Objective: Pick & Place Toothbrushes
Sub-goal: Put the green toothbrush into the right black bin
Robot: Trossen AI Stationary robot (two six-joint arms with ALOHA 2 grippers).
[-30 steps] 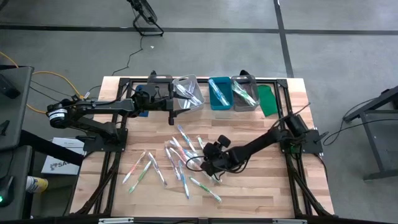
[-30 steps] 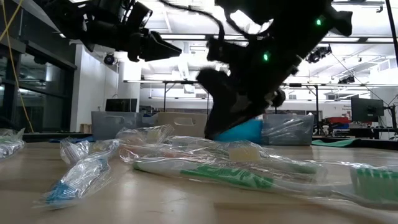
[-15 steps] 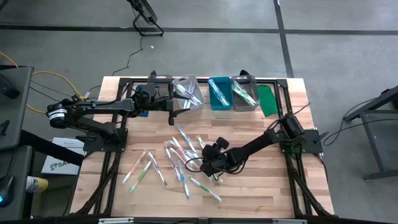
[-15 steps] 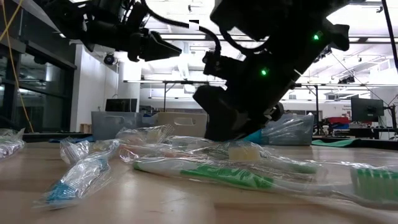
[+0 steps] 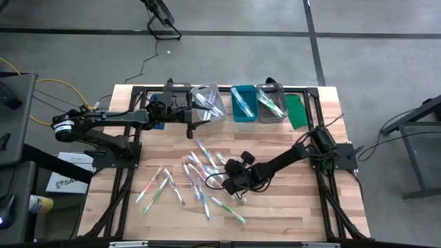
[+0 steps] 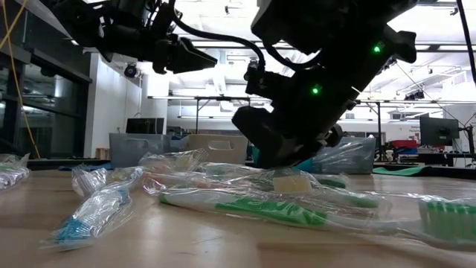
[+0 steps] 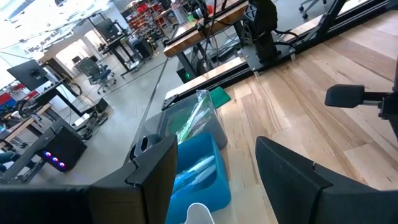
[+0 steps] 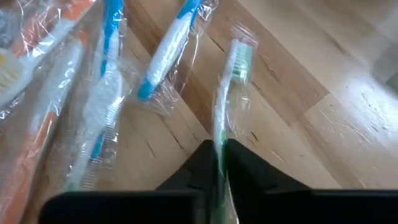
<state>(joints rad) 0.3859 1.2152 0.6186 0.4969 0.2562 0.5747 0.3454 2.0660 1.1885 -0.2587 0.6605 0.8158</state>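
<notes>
Several toothbrushes (image 5: 200, 172) in clear wrappers lie scattered on the wooden table's middle, with a few more (image 5: 157, 186) toward its left. My right gripper (image 5: 233, 184) is low over the pile, slanting down from the table's right, and is shut on a green-and-white wrapped toothbrush (image 8: 231, 81). My left gripper (image 7: 217, 180) hangs open and still above the table beside the clear bin (image 5: 209, 103), holding nothing. My right gripper pinches the green-and-white toothbrush's wrapped handle (image 8: 220, 134) between its two fingers. They slant down at it from the table's right. The brush runs straight out ahead of the fingers, and its bristle end (image 8: 239, 59) lies on the wood.
A row of bins stands at the table's far edge: clear (image 5: 209, 103), blue (image 5: 242, 103) and grey (image 5: 271, 103), each with toothbrushes in it. A green piece (image 5: 296, 110) lies right of them. Bare wood shows along the near edge and at the right.
My right gripper has sunk a little onto the toothbrushes in the table's middle; in the low view it now hides the blue bin that showed beneath it.
</notes>
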